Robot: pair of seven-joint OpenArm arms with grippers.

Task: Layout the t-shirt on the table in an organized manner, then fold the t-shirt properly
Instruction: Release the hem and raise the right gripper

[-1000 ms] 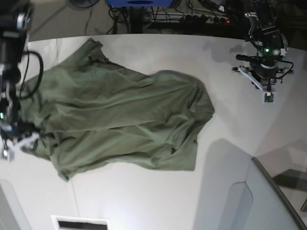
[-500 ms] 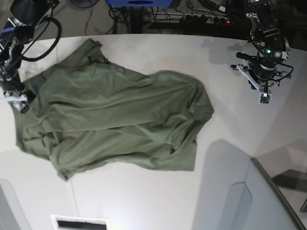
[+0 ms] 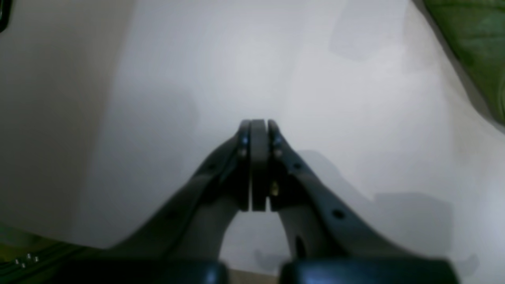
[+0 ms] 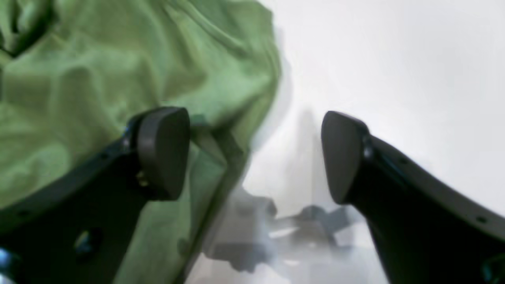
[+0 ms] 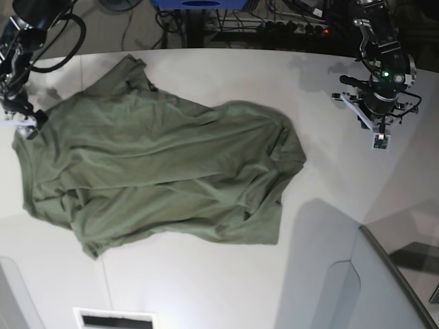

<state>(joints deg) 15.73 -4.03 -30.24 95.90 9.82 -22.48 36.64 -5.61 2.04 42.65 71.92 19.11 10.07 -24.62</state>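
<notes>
The green shirt is lying wrinkled and spread on the white table — the right claw is hanging wide open at its edge, the left claw is sitting squeezed shut, far off.

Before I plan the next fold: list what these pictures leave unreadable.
- Neck label of the t-shirt: base view, too small and lost in folds.
- Most of the shirt: left wrist view, cut off by the top right edge.
- Table beneath the right gripper: right wrist view, blurred.
- Left gripper tip contact with the table: own fingers hide it.
</notes>
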